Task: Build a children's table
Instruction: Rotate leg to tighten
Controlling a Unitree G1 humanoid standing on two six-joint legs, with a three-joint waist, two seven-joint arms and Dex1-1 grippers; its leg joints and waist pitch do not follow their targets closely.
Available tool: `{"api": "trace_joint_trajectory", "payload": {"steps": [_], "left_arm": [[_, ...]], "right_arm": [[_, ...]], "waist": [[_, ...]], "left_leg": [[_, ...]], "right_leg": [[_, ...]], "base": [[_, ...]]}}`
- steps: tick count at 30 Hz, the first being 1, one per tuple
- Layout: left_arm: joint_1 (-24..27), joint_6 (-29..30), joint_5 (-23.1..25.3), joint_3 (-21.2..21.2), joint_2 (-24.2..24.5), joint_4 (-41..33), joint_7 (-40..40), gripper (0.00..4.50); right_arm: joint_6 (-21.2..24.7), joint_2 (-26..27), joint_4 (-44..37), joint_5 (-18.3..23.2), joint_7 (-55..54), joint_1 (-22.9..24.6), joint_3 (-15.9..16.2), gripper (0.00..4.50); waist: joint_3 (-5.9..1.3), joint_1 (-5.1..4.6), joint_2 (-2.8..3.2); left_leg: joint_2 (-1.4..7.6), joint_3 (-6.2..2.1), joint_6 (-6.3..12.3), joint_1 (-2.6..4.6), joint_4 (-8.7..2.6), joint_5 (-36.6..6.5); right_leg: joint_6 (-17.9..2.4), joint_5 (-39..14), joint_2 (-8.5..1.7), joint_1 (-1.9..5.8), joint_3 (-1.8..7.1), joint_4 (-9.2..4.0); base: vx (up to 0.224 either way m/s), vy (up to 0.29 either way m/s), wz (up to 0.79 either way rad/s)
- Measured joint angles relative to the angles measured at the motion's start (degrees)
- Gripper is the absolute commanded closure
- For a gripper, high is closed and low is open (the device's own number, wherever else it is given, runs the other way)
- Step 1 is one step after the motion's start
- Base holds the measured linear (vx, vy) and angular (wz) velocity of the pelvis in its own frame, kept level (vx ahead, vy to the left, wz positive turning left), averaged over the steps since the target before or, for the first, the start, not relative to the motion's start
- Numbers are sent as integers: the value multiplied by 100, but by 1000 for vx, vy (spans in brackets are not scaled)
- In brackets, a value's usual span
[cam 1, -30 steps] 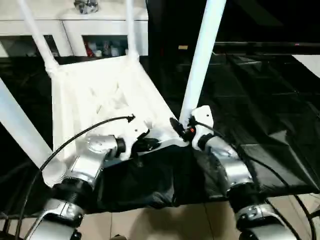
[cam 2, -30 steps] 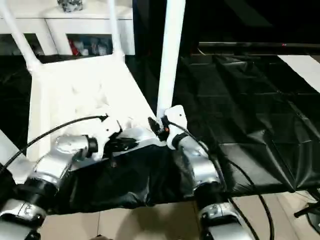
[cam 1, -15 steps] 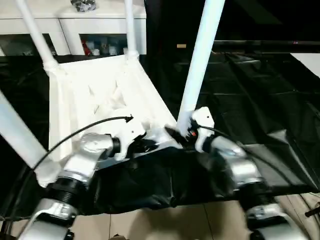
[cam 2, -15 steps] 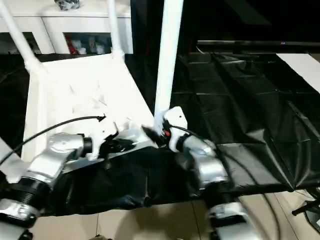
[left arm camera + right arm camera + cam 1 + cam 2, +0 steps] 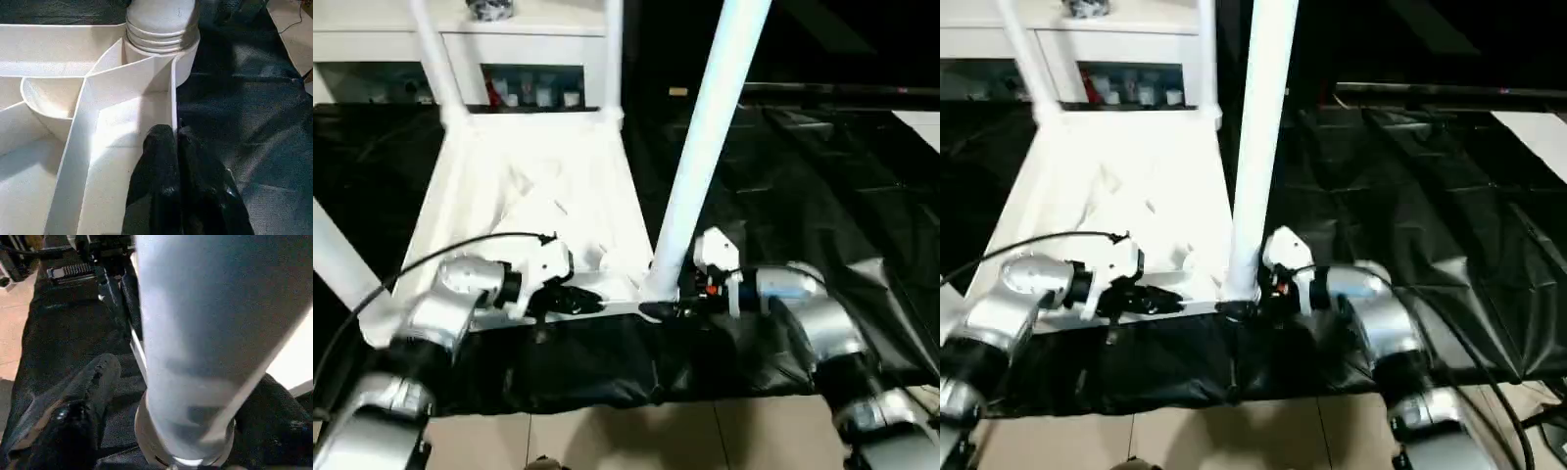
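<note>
Table: upside down on the black sheet [image 5: 822,176], tabletop [image 5: 538,186] ribs up, near edge along the sheet's front edge; four legs [image 5: 710,137] stand up out of the corner sockets.
Handling: hard moulded plastic, probably light and stiff; smooth tubes likely slippery; tall legs could lever in their sockets if pushed high up.
Where to hold: low on a leg by its socket, or on the rim wall and ribs, which give thin edges to pinch.
Left gripper [image 5: 173,139]: fingers pressed together, tips against the near rim wall; I cannot tell whether the wall is pinched.
Right gripper [image 5: 186,387]: jaws wide, either side of the near right leg's base, not clamped.
Containers: cabinet [image 5: 509,39] behind the sheet's far edge, small coloured items on its shelf, too small to name.
</note>
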Motion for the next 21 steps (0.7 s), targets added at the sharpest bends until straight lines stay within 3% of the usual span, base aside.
{"api": "trace_joint_trajectory", "payload": {"steps": [9,10,13,17,21], "left_arm": [[-204,-231,-11,-40,-14,448,-192,450],[-216,-232,-11,-40,-14,467,-198,450],[-219,-194,-8,-35,-24,471,-175,450],[-263,107,70,46,-136,469,429,450],[-125,802,179,208,-547,-1,1429,450]], "right_arm": [[110,34,85,19,78,-72,10,179],[114,37,85,20,78,-72,9,201],[160,139,90,60,-63,-7,-115,214],[100,588,100,49,-1189,193,-463,244],[75,1252,186,-106,-3086,262,-906,253]], "waist": [[-7,59,-12],[-7,62,-13],[-7,73,-13],[-7,53,-12],[1,-88,-21]], "left_leg": [[1,0,0,6,0,0],[1,0,-1,7,0,0],[1,0,-1,9,-1,0],[0,0,-3,21,-3,1],[-1,-2,-21,22,-6,12]], "right_leg": [[0,0,0,3,0,4],[0,0,0,3,0,4],[0,0,0,4,0,7],[-7,5,-1,6,3,19],[8,-3,-1,-1,3,7]], "base": [[0,0,0],[0,0,0],[0,0,0],[0,0,0],[0,0,0]]}}
